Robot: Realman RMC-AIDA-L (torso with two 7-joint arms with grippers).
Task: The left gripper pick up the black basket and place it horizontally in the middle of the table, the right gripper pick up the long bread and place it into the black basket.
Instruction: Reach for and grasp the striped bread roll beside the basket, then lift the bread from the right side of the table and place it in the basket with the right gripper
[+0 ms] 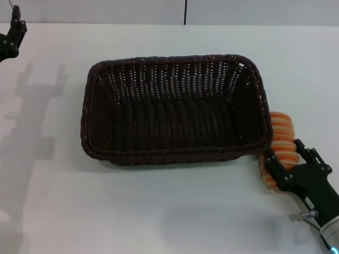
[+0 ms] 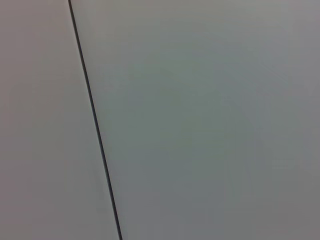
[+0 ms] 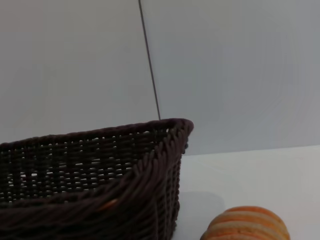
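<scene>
The black basket [image 1: 172, 108] lies lengthwise across the middle of the white table [image 1: 159, 211], open side up and empty. Its corner also shows in the right wrist view [image 3: 100, 180]. The long bread [image 1: 281, 132], tan with orange ridges, lies on the table against the basket's right side; its end shows in the right wrist view [image 3: 247, 224]. My right gripper [image 1: 286, 152] is at the bread's near end, with its fingers spread over and beside the bread. My left gripper [image 1: 11, 33] is raised at the far left corner, away from the basket.
A grey wall with a dark vertical seam [image 1: 185, 11] backs the table's far edge. The left wrist view shows only that wall and the seam [image 2: 95, 120]. Bare tabletop lies left of the basket and in front of it.
</scene>
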